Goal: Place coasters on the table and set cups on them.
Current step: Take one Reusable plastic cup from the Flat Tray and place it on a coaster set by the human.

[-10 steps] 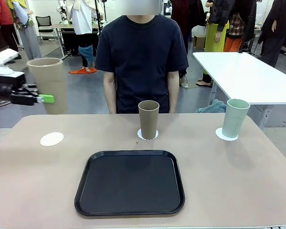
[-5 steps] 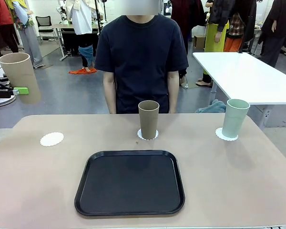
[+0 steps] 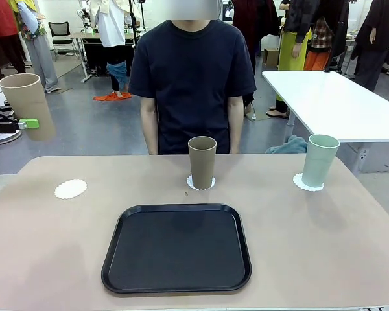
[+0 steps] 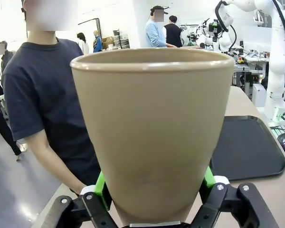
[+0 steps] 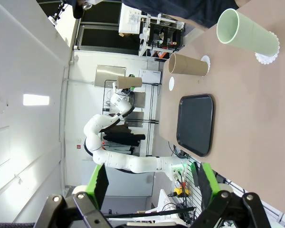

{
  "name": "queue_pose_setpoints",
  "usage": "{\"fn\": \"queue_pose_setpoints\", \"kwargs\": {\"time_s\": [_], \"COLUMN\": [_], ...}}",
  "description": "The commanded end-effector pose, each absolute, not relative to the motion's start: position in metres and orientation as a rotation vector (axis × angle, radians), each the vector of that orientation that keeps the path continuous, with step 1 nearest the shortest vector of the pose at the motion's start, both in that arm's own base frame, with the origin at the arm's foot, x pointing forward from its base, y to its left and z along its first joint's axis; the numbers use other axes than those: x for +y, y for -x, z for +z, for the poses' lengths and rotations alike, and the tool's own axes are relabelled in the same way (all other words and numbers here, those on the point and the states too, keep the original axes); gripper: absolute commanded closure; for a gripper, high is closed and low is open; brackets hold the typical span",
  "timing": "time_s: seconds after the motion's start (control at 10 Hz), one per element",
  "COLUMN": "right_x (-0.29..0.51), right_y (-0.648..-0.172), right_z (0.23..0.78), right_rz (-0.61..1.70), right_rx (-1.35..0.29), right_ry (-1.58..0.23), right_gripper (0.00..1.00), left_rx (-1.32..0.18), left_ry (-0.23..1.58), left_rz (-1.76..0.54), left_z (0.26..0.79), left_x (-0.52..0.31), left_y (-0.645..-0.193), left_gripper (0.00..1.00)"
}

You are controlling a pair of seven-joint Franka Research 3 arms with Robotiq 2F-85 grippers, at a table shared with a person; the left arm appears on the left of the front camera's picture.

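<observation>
Tan matte tumbler (image 4: pixel 152 137) sat clamped low between our left gripper (image 4: pixel 154 199) pads, held high left of the beige table (image 3: pixel 324 246), beyond its bare scalloped white coaster (image 3: pixel 70 188). Our right gripper (image 5: pixel 151 183) gaped empty. Other cups already sat on coasters.

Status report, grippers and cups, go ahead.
Left gripper shut on tan cup, held high off table's left. Right gripper open, empty. Left coaster bare; path unobstructed.

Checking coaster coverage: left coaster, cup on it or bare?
Bare. The left coaster lies empty on the table; the left gripper holds the third cup off the table's left.
</observation>
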State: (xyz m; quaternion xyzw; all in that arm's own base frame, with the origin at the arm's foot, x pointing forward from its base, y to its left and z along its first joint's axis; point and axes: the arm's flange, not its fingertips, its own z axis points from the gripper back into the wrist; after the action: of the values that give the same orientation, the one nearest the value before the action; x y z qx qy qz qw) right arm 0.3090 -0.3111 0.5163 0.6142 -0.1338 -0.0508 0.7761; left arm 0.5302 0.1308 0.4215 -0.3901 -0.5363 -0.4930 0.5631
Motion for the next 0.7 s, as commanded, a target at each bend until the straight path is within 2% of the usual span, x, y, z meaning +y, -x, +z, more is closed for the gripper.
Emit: {"fn": "queue_pose_setpoints", "kwargs": {"time_s": [0.0,0.1,0.2,0.4,0.6], "right_x": [-0.309,-0.309,-0.309,-0.309,-0.309], "right_y": [-0.309,-0.309,-0.309,-0.309,-0.309], "right_z": [0.519,0.519,0.519,0.519,0.519], "right_rz": [-0.125,-0.125,-0.125,-0.125,-0.125], "right_rx": [-0.288,-0.288,-0.288,-0.288,-0.288], "right_ry": [-1.345,-1.345,-1.345,-1.345,-1.345], "right_gripper": [0.00,0.00,0.00,0.00,0.00], "left_rx": [-1.259,-1.263,-1.222,-1.189,-1.162], "left_ry": [0.919,0.918,1.012,1.053,1.020], "left_rz": [-1.168,-1.161,-1.146,-1.114,-1.095], "left_z": [0.426,0.422,0.401,0.356,0.318], "left_x": [0.128,0.131,0.138,0.148,0.153], "left_y": [-0.524,-0.530,-0.549,-0.569,-0.580], "left_gripper": [0.16,0.16,0.16,0.16,0.16]}}
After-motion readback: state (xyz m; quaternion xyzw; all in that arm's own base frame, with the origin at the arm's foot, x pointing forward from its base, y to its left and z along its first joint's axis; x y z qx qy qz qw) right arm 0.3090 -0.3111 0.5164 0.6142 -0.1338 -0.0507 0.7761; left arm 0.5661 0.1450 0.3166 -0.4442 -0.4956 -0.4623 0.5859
